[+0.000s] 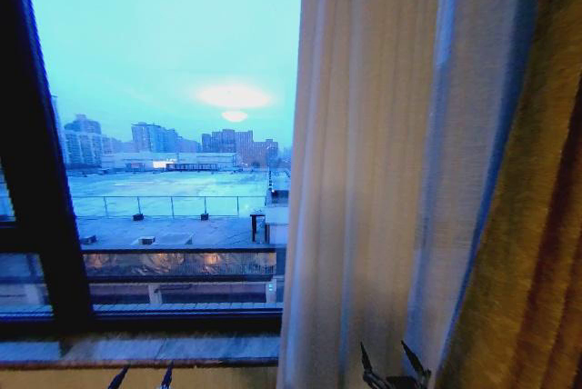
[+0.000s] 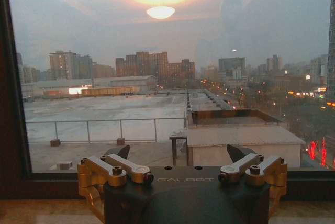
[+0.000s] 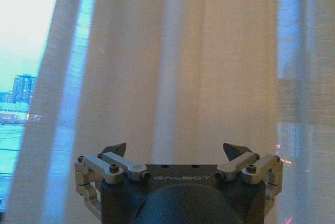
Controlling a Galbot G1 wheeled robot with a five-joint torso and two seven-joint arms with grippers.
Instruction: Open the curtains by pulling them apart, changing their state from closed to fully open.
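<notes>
Your right gripper point(image 3: 178, 153) has its jaws spread wide and holds nothing; in the right wrist view the two dark fingertips point(image 3: 116, 149) stand well apart, facing the sheer white curtain point(image 3: 178, 62) with a gap between tips and fabric. In the head view the right gripper point(image 1: 393, 366) pokes up at the lower edge, right in front of the curtain point(image 1: 364, 162), near where it meets the golden-brown drape point(image 1: 532, 225). Your left gripper point(image 2: 178, 156) is likewise wide open and empty, pointed at the bare window glass point(image 2: 157, 67) above the sill point(image 2: 47, 211); in the head view the left gripper point(image 1: 141, 377) sits low by the sill, well apart from the fabric. The curtain is bunched on the right side of the window, the left part of the pane already uncovered. Judgement: if more travel is wanted, advance the right gripper level until a thick fold lies between the jaws, close on several layers rather than one edge, then sweep sideways toward the drape without tugging downward. Both arms reach forward at low height, wrists level, palms toward the window.
</notes>
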